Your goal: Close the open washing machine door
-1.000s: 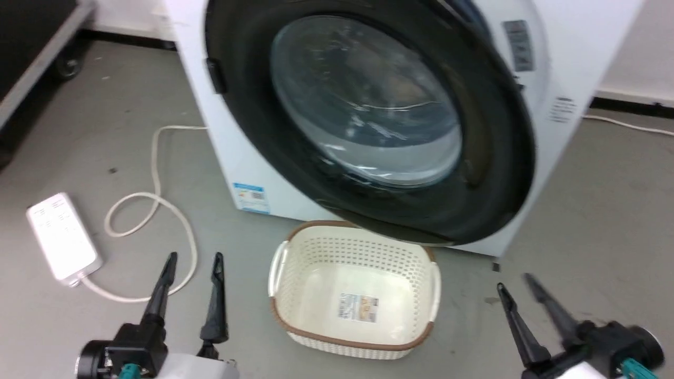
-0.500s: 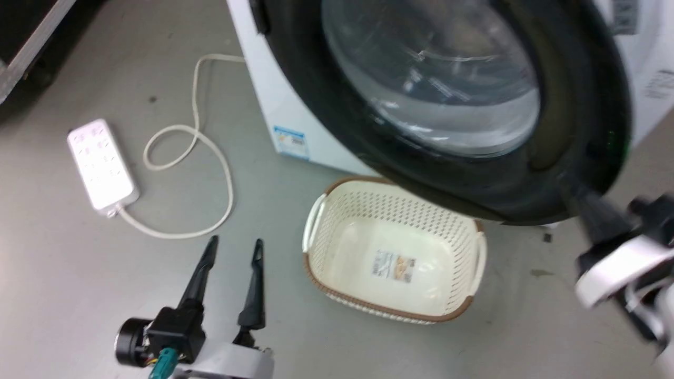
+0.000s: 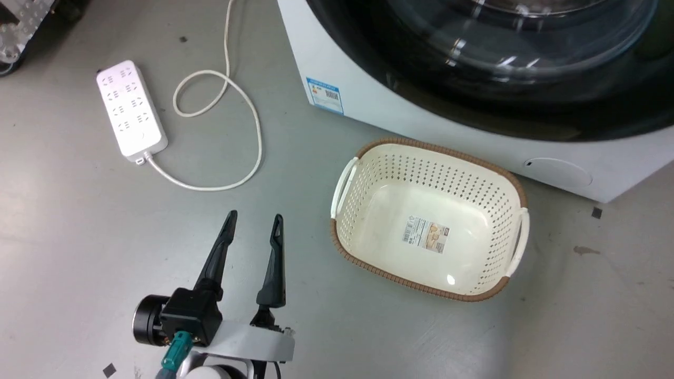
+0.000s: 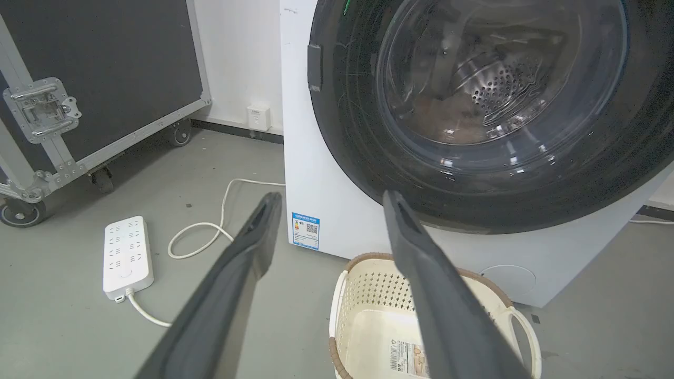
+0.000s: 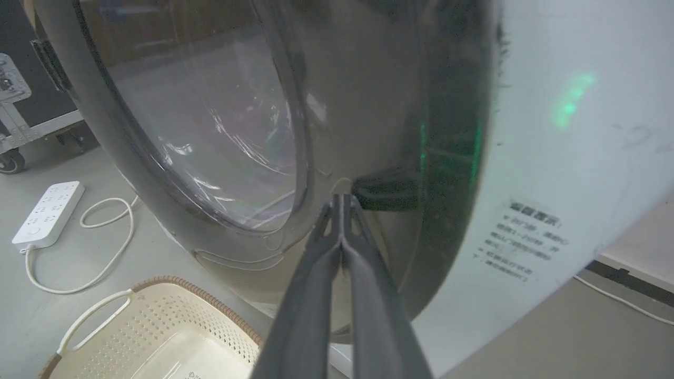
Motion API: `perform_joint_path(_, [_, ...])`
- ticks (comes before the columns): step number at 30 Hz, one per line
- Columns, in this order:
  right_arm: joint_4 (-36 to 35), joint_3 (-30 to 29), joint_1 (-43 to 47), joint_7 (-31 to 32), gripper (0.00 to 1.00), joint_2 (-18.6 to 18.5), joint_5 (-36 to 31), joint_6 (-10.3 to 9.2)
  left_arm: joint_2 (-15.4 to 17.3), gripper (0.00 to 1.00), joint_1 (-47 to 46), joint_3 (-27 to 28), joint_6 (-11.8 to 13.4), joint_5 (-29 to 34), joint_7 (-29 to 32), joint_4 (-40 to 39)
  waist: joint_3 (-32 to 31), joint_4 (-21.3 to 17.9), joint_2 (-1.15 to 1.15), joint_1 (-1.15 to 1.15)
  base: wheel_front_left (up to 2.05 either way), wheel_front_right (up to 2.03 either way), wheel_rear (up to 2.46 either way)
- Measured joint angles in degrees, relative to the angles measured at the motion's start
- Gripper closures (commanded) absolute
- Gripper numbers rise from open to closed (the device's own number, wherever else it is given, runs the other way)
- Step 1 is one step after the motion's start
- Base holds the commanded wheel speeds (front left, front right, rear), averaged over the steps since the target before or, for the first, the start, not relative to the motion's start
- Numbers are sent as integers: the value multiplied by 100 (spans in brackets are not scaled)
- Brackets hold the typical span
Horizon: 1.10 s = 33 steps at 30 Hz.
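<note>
Blue QR sticker (image 3: 325, 96), print unreadable — left hand (image 3: 254, 216) spread, right hand (image 5: 341, 197) clenched at washing machine door (image 5: 210, 131).

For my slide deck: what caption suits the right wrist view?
Shut right gripper, tips at the washing machine door rim, pale basket on the floor below.

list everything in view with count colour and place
washing machine: one, white, behind the basket
washing machine door: one, black with clear glass, machine's front
basket: one, cream with brown rim, before the machine
power strip: one, white, left of the machine
cable: one, white, looped beside the power strip
flight case: one, black, far left
wall socket: one, white, beside the flight case
left gripper: one, dark, open, left of the basket
right gripper: one, dark, shut, tips at the door
</note>
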Motion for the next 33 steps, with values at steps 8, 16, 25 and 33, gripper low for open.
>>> perform_joint_path(8, [572, 172, -502, -110, 100, -12, 68, 14, -2, 0, -152, -107, 100, -32, 0, -2, 76, -51, 0, 0, 0, 0, 0])
perform_joint_path(16, [725, 557, -260, -606, 0, 222, 405, -3, -7, 0, -139, 88, 29, -30, 0, 181, -341, -269, 0, -1, 0, 0, 0])
perform_joint_path(25, [-1424, -412, 2343, -858, 0, 1274, -806, -3, 1, 0, 365, 699, -370, 20, 0, 534, -1386, -1195, 0, -3, 0, 0, 0])
perform_joint_path(33, [-2646, -1395, 4218, -858, 0, 2527, -1767, -3, -3, 0, 561, 935, -475, 126, 0, 768, -1819, -1852, 0, -2, 0, 0, 0])
